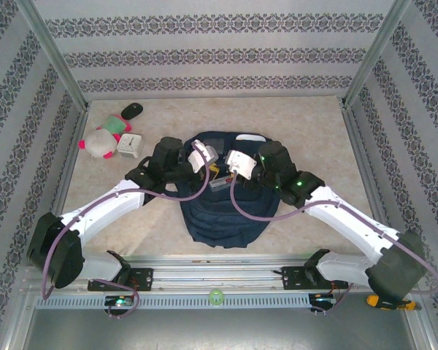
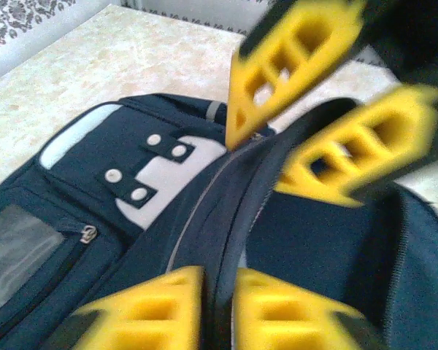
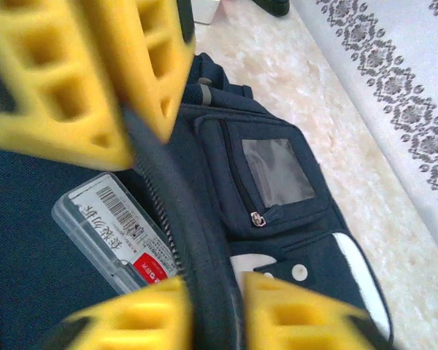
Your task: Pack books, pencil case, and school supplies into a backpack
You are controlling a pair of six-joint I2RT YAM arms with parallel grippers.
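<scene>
Astride the backpack [image 3: 277,175] rim, the right hand [image 3: 215,310]; pencil case [image 3: 113,230] just beside.

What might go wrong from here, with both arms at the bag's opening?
1. The left end effector and right end effector straddle the same zipper rim of the backpack, close together, so their fingers may collide.
2. The rim is soft fabric. If it slips out from between the fingers, the opening may sag over the labelled clear box inside and block further packing.
</scene>
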